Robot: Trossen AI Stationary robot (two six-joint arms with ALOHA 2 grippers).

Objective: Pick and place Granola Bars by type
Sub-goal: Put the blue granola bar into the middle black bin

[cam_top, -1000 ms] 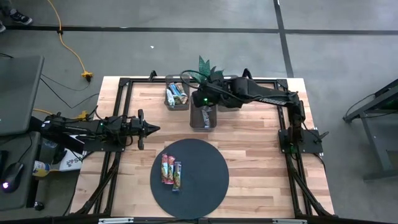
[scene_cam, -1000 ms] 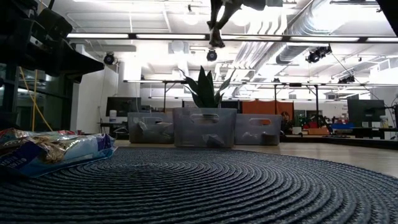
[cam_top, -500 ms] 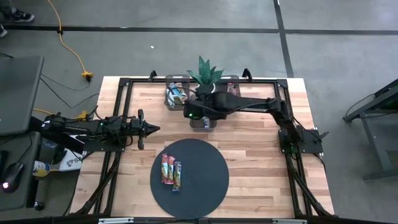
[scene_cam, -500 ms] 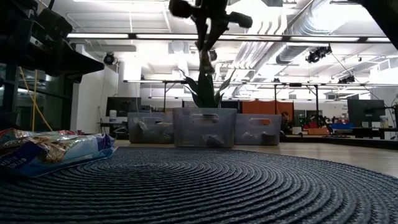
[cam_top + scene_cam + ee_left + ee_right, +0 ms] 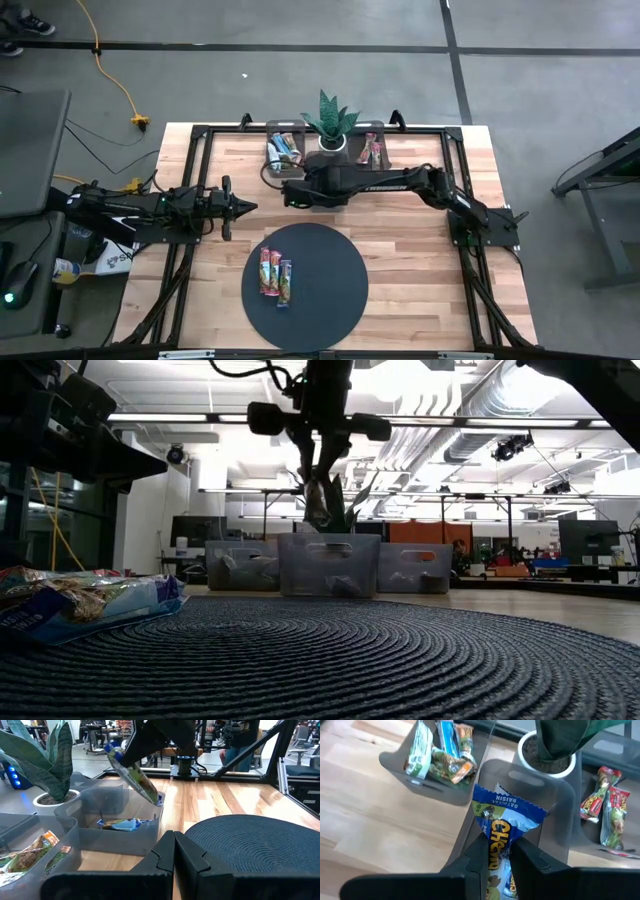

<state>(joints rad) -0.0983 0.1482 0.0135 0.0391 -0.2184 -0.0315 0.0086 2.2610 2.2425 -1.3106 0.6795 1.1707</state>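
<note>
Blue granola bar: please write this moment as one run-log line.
right hand: holds blue granola bar | over middle bin | left hand: idle, shut

Right gripper [image 5: 131, 766] holding a granola bar [image 5: 134, 777] above a grey bin [image 5: 112, 822] (another bar [image 5: 122, 824] inside); left gripper [image 5: 174, 851] closed.

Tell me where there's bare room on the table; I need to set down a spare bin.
Bare wood lies right of the round mat, and along the right edge. The mat's right half is free; three bars sit on its left. Crowded: the back bins, where the right claw holds a blue bar.
</note>
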